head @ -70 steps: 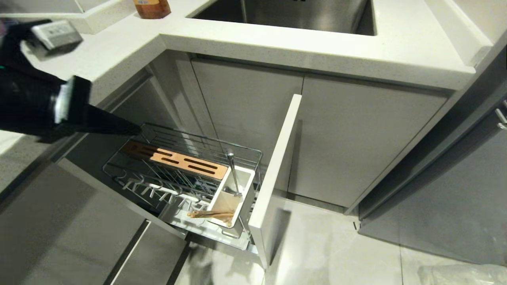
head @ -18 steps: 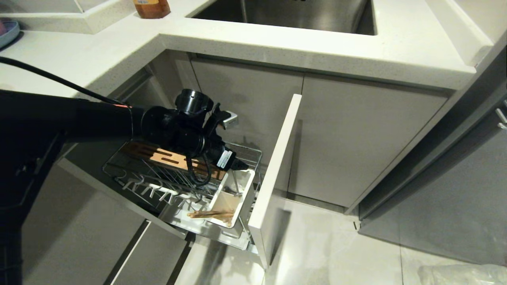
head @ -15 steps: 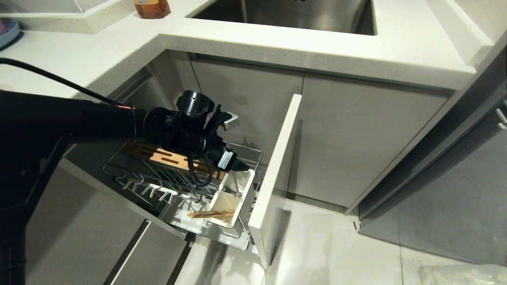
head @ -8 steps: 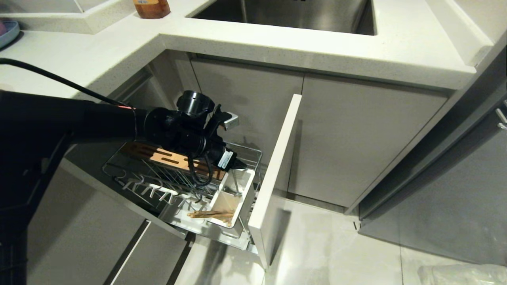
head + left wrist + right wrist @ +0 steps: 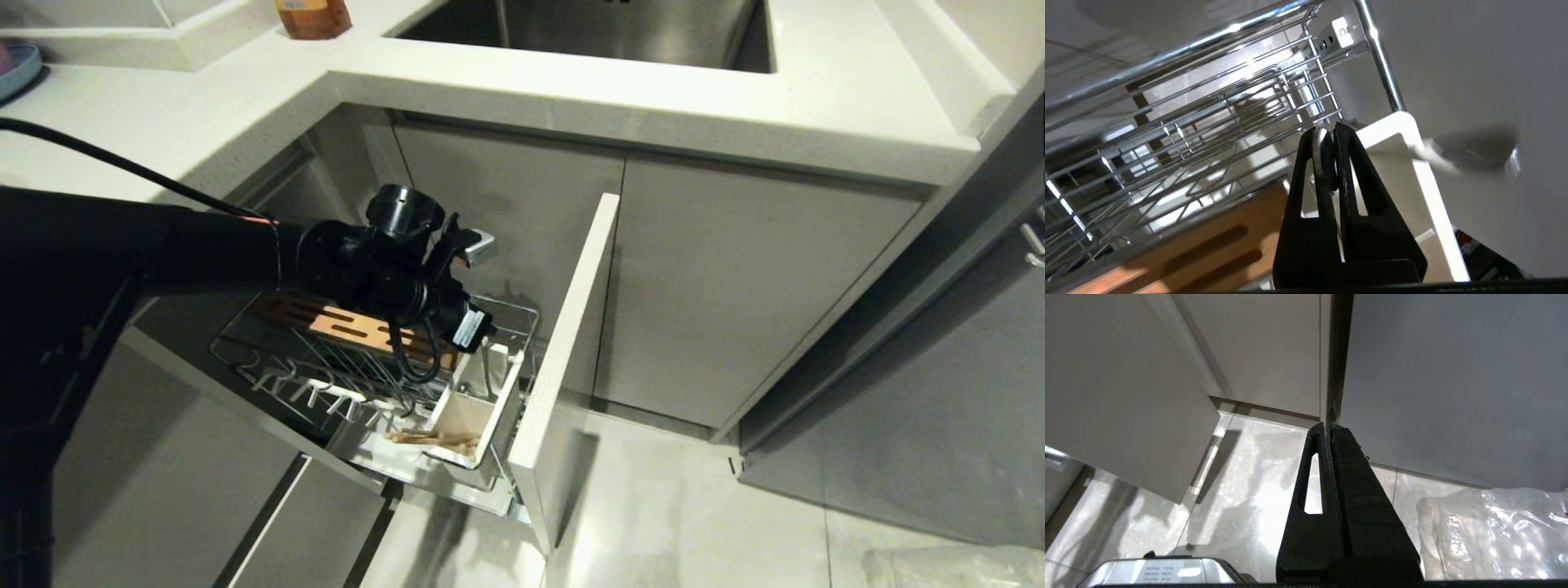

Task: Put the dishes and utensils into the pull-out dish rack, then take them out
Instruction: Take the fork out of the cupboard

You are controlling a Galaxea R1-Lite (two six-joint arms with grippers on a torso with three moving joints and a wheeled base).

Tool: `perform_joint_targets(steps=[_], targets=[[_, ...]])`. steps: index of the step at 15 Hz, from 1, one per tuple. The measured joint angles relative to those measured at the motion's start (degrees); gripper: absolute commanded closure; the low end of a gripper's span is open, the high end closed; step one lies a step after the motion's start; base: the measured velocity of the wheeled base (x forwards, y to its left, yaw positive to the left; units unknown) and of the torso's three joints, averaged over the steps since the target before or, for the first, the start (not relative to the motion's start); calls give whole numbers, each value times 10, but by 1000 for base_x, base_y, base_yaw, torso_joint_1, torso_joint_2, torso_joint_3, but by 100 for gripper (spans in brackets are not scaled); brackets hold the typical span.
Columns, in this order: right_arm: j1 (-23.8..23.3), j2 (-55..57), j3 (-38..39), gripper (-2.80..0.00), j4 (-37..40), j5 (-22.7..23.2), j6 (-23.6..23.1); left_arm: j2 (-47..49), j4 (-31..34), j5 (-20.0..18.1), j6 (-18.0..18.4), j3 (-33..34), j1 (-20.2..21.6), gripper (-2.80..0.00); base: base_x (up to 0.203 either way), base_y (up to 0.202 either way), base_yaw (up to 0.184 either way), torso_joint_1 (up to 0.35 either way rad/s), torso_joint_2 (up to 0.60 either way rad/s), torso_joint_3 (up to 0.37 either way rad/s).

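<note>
Now clenched on the spoon (image 5: 1321, 153) handle inside the utensil box (image 5: 480, 402), left jaws (image 5: 1327, 141) wide a second ago; unloading begun, right jaws (image 5: 1328, 428) pressed together, idle.

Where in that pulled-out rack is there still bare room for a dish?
Free: the row of white pegs between the slotted wooden block and the rack's near wire edge. Crowded: the white utensil box by the front panel, holding chopsticks and the spoon, which the left end effector grips.
</note>
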Motion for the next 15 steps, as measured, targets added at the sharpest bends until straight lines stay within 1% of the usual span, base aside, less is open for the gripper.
perform_joint_targets(steps=[6,11,15], targets=[[0,0,0,0,0,0,0,-10,3,2,1,3,0,0,0,0,0,0,0,0],[0,0,0,0,0,0,0,-52,7,1,-4,15,0,0,0,0,0,0,0,0],[0,0,0,0,0,0,0,-87,16,-15,-9,27,0,0,0,0,0,0,0,0]])
